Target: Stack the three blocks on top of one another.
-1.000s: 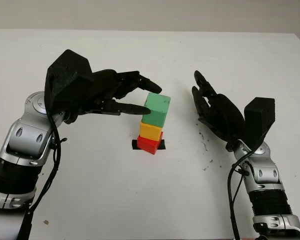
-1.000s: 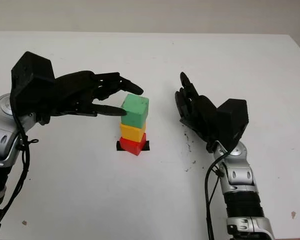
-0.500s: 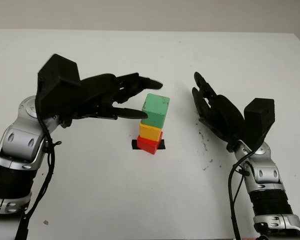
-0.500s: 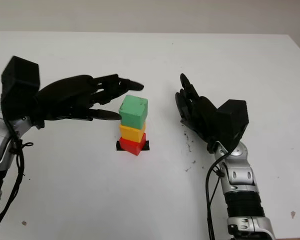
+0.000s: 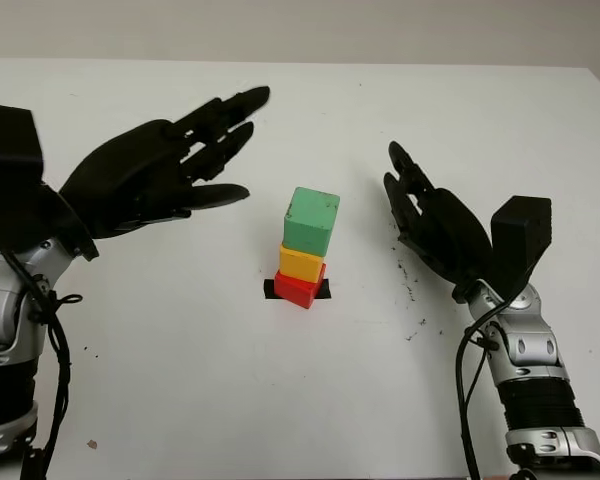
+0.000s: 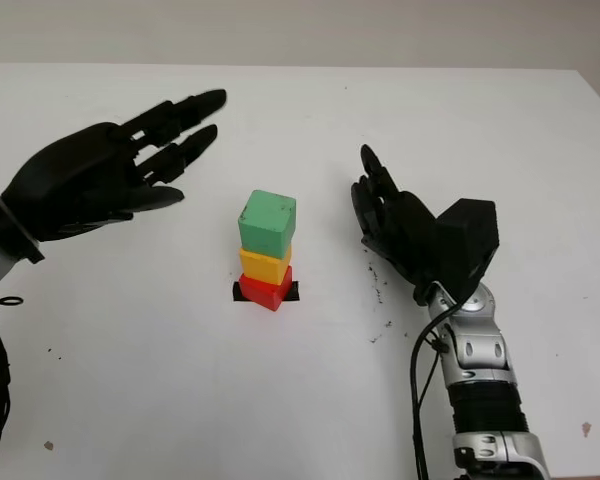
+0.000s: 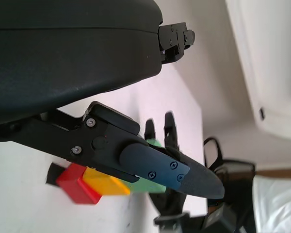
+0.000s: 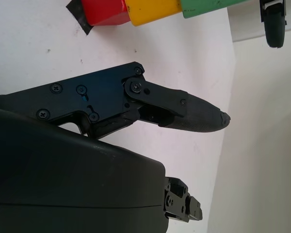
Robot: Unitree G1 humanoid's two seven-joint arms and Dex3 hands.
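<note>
Three blocks stand stacked at the table's middle: a red block (image 5: 300, 288) at the bottom on a black tape mark (image 5: 271, 290), a yellow block (image 5: 302, 263) on it, and a green block (image 5: 311, 221) on top, turned a little askew. My left hand (image 5: 212, 140) is open, raised up and to the left of the stack, clear of it. My right hand (image 5: 412, 197) is open to the right of the stack, palm toward it, holding nothing. The stack also appears in the right wrist view (image 8: 150, 9).
The white table (image 5: 180, 380) stretches around the stack. Small dark specks (image 5: 415, 330) lie on it near my right forearm. The table's far edge runs along the back.
My left hand let go of the green block and drew back up and to the left. The green block stays on the yellow one. The right hand has not moved.
</note>
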